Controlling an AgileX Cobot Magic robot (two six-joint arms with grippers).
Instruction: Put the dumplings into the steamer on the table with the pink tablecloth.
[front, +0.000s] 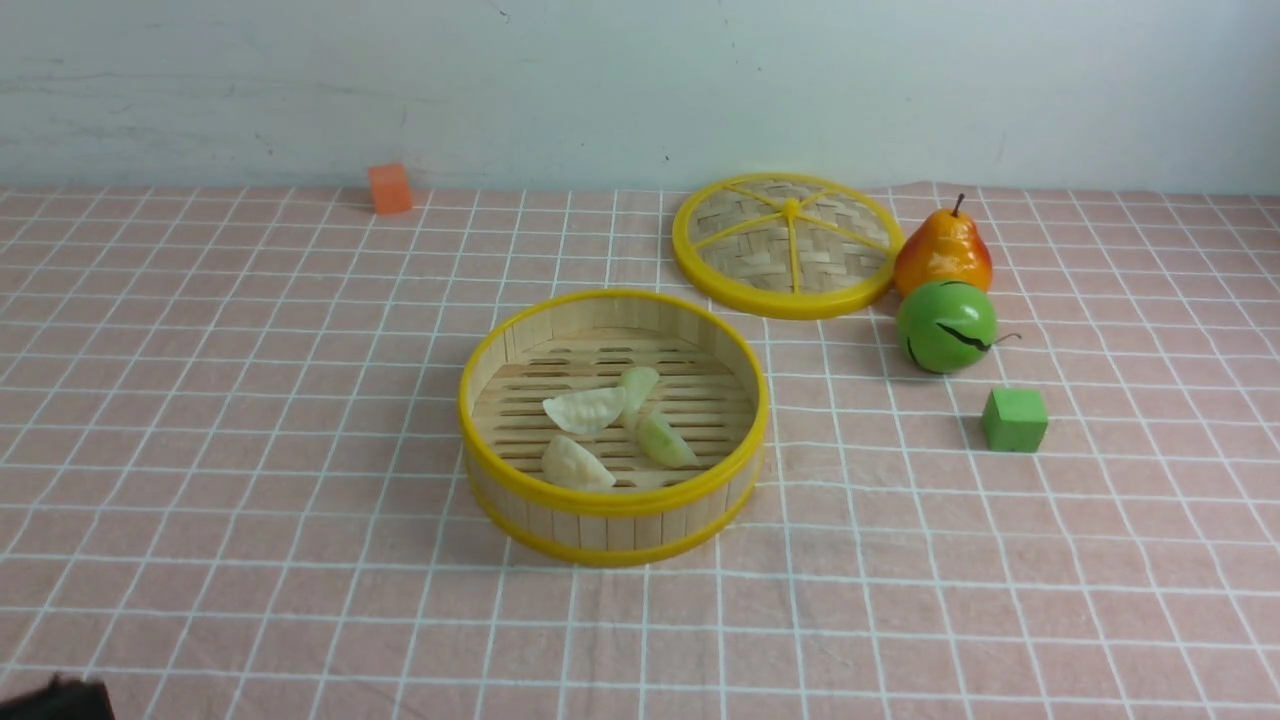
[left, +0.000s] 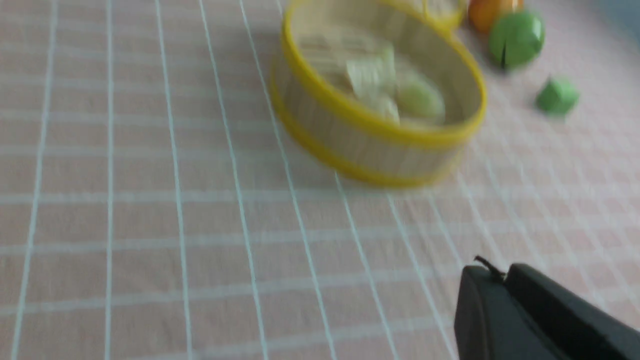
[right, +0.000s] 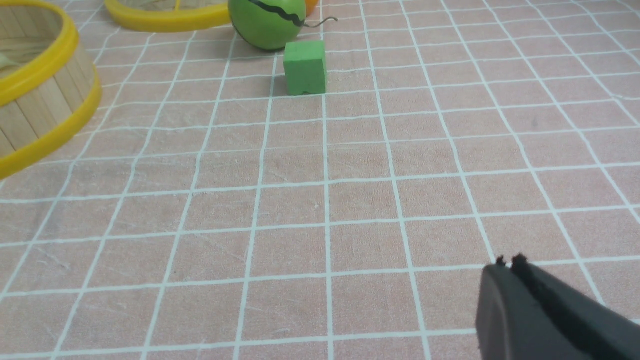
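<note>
You'll see both your left gripper (left: 492, 274) and right gripper (right: 509, 262) as matte black, smooth-sided fingers with rounded outer edges, each with a small frayed black tuft at the tip.

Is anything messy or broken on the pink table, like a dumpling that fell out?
Nothing looks spilled or broken. The dumplings all lie inside the steamer, which sits flat. Its lid is off, lying farther back beside the pear. The dark wavy line on the green ball might be a painted mark, not a crack.
</note>
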